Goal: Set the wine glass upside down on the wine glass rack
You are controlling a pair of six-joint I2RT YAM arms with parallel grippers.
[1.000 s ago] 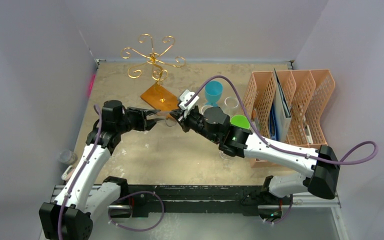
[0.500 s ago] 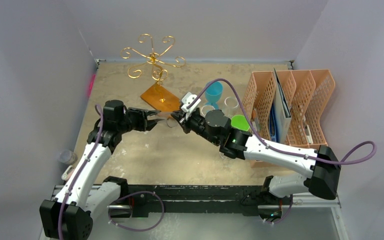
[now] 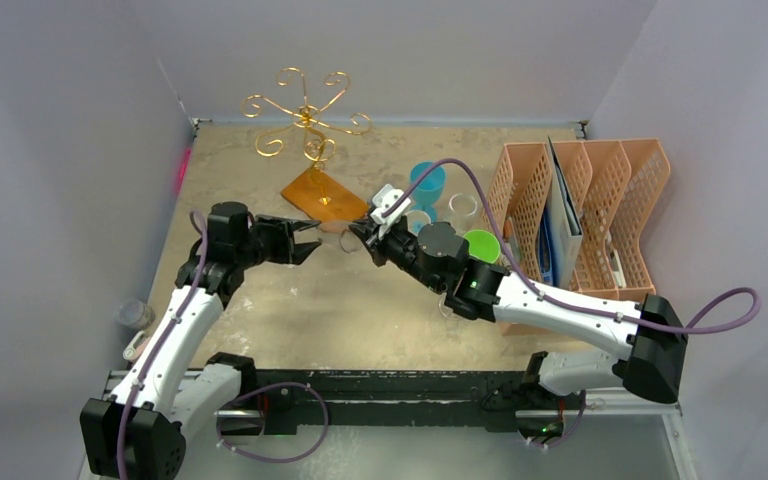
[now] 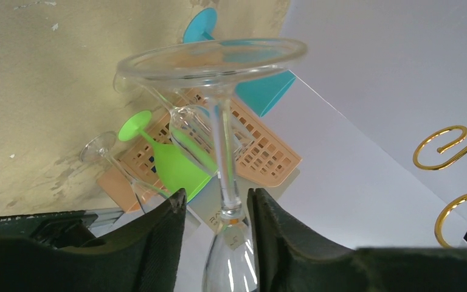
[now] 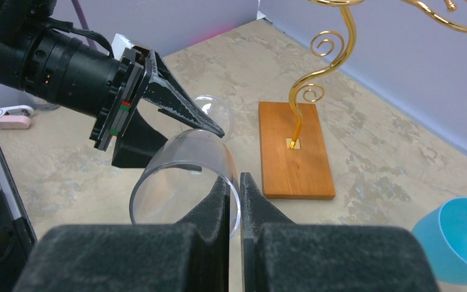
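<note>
Between both arms, the wine glass lies sideways: right jaws clamp its bowl rim, while left jaws stand open astride its stem.

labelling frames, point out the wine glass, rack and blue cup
wine glass [image 4: 223, 152]: left wrist view, on its stem
rack [image 5: 293, 164]: right wrist view, on its wooden base
blue cup [image 5: 456, 243]: right wrist view, inside its bowl
</note>
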